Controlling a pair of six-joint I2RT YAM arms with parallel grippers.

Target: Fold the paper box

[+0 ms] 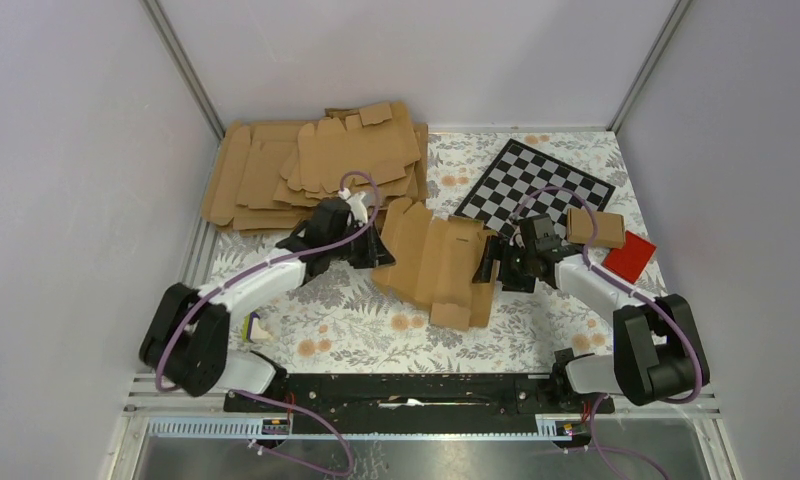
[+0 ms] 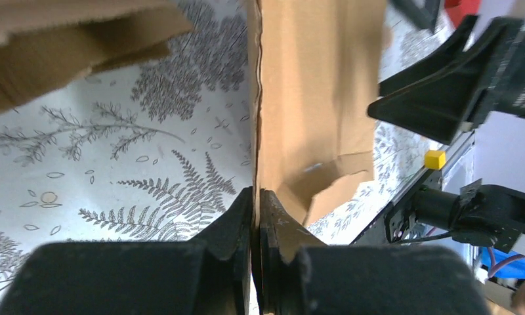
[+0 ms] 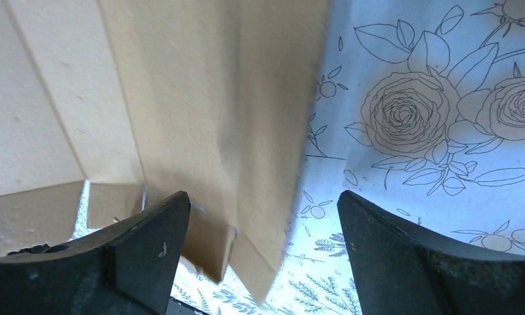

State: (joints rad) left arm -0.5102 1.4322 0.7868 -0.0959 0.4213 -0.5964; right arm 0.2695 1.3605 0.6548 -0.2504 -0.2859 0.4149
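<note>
Paper box (image 1: 436, 262): flat brown die-cut cardboard sheet with creases and tabbed flaps, unfolded, lying mid-table on the floral-patterned table cover (image 1: 356, 335) between the two arms. Its left edge rises slightly.

Left gripper (image 2: 254, 197): fingers pinched tight on the sheet's left edge, card sandwiched between the pads.

Right gripper (image 3: 260, 207): jaws spread wide at the sheet's right edge, card edge lying in the gap. Contact cannot be told.

Behind the sheet, far left: thick stack of brown card sheets (image 1: 316, 165). Far right: black-and-white chequered board (image 1: 534, 185). Just beside it are a small closed brown carton (image 1: 594, 227) and a red block (image 1: 629, 256).
</note>
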